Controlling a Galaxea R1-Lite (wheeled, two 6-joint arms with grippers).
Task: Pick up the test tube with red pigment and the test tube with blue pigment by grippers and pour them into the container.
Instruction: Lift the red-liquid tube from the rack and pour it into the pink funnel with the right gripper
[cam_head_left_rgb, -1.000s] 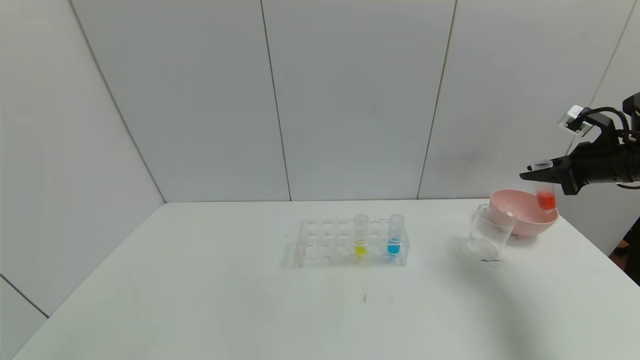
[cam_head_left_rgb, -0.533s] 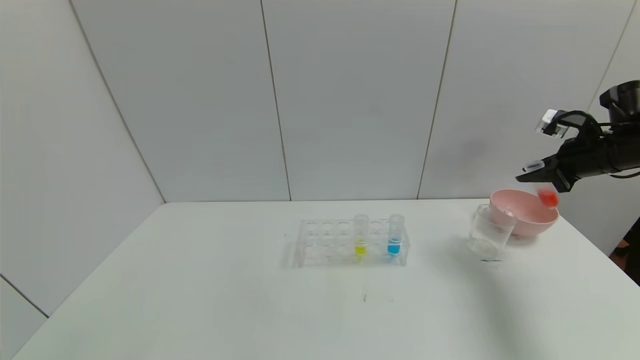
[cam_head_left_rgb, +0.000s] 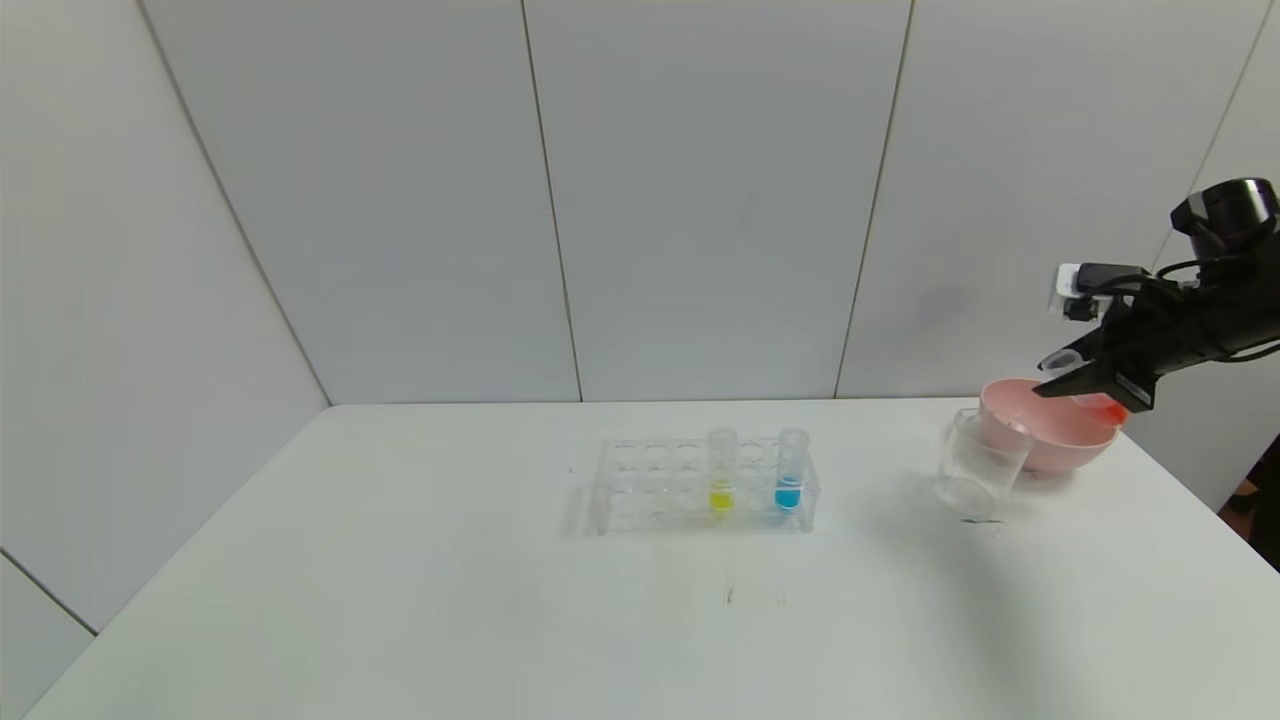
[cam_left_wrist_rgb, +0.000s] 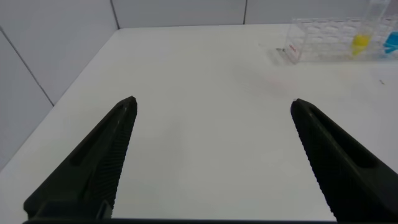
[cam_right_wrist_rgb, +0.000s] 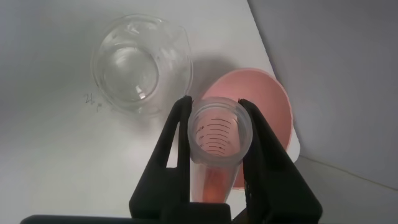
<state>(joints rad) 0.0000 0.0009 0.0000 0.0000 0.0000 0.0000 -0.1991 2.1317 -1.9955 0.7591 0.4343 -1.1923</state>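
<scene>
My right gripper (cam_head_left_rgb: 1062, 382) is shut on the test tube with red pigment (cam_head_left_rgb: 1092, 400), held tilted above the pink bowl (cam_head_left_rgb: 1050, 432), its mouth toward the clear container (cam_head_left_rgb: 978, 463). In the right wrist view the tube (cam_right_wrist_rgb: 217, 140) sits between my fingers (cam_right_wrist_rgb: 176, 134), mouth open, red liquid inside; the container (cam_right_wrist_rgb: 140, 62) lies beyond. The test tube with blue pigment (cam_head_left_rgb: 790, 470) stands in the clear rack (cam_head_left_rgb: 700, 487) at mid table. My left gripper (cam_left_wrist_rgb: 212, 106) is open and empty over bare table, out of the head view.
A yellow-liquid tube (cam_head_left_rgb: 721, 472) stands in the rack beside the blue one. The pink bowl sits right behind the container near the table's right edge. The rack also shows far off in the left wrist view (cam_left_wrist_rgb: 329, 38).
My right gripper has tipped the red tube from upright to strongly tilted and moved it down and slightly toward the container. The left arm has not moved.
</scene>
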